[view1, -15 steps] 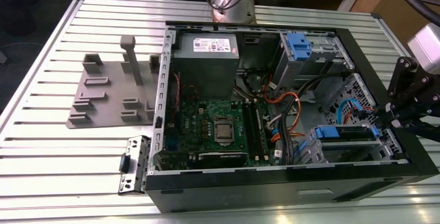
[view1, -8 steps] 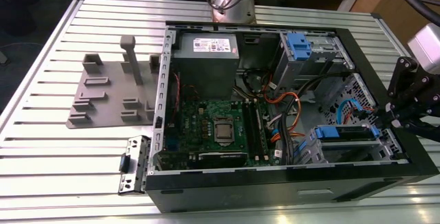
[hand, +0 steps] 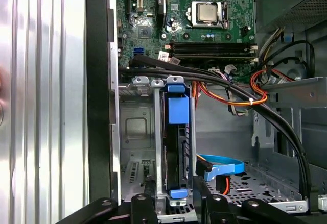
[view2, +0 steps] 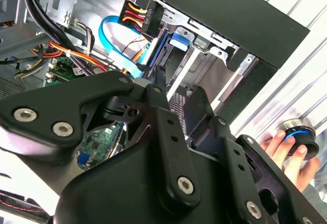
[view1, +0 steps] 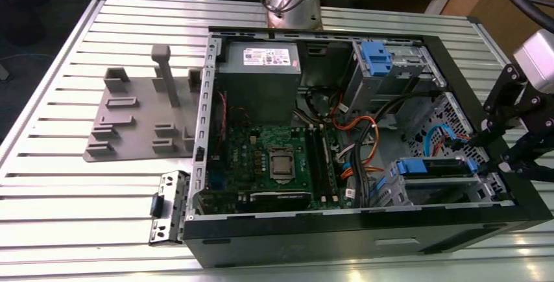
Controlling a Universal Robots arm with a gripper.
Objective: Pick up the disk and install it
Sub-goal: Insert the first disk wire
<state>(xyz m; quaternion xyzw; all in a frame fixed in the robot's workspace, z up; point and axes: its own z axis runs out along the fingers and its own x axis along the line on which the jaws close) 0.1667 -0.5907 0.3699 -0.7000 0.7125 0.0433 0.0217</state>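
- Currently we see the open computer case (view1: 346,230) lying on the slatted metal worktop (view1: 78,185), with the disk (view1: 437,167) seated in the drive cage at the case corner toward the exterior view's right.
- In the first wrist view the disk (hand: 176,147) stands on edge in that cage, its blue carrier tabs at both ends, between grey cage walls.
- We find the claw (view1: 506,149) at the exterior view's right, just beside the cage; its fingers are partly open.
- A blue data cable (hand: 219,165) lies just beside the disk, and black and orange wire bundles (hand: 240,94) cross above the cage.
- Farther in we note the green motherboard (view1: 277,159), the grey power-supply box (view1: 268,78), and a second cage with a blue tab (view1: 381,61).
- Outside the case, a grey fixture plate (view1: 139,120) and a small silver bracket (view1: 168,207) rest on the worktop.
- In the second wrist view a person's hand (view2: 286,150) touches a round blue-lit knob (view2: 301,134) beyond the case wall.
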